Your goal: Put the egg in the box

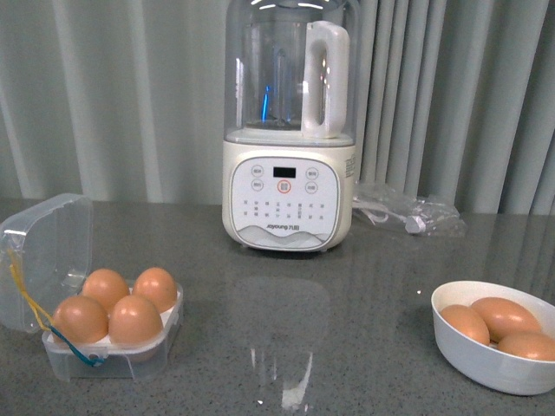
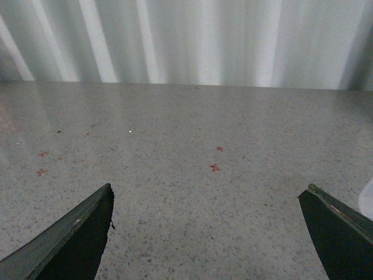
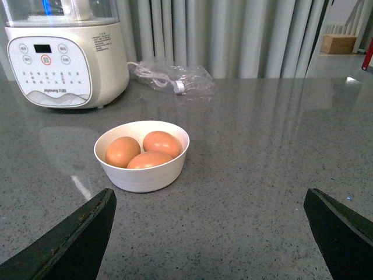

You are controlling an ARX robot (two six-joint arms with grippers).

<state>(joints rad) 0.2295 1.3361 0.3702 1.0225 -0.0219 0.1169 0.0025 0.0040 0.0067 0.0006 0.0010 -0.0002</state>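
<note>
Box [image 1: 87, 364] sits at the front-left corner of the tabletop [image 1: 286, 338], clear lid [image 1: 48, 243] swung up and open on its left side; all four cells filled, four eggs [image 1: 134, 319] seated two by two, touching each other; yellow and blue bands hang down the box's left front. White bowl [image 1: 477, 355] at the front-right corner, well apart from the box, holds three eggs [image 1: 506, 316] lying against one another. Blender [image 1: 289, 195] at the back edge, centre; crumpled plastic bag [image 1: 408, 212] just beside it to the right. I see left gripper [image 2: 208, 188] spread wide, nothing between the fingers, only bare speckled tabletop with small red marks below; right gripper [image 3: 211, 190] also spread wide and empty, facing the bowl but apart from it. Neither arm shows in the front view.
</note>
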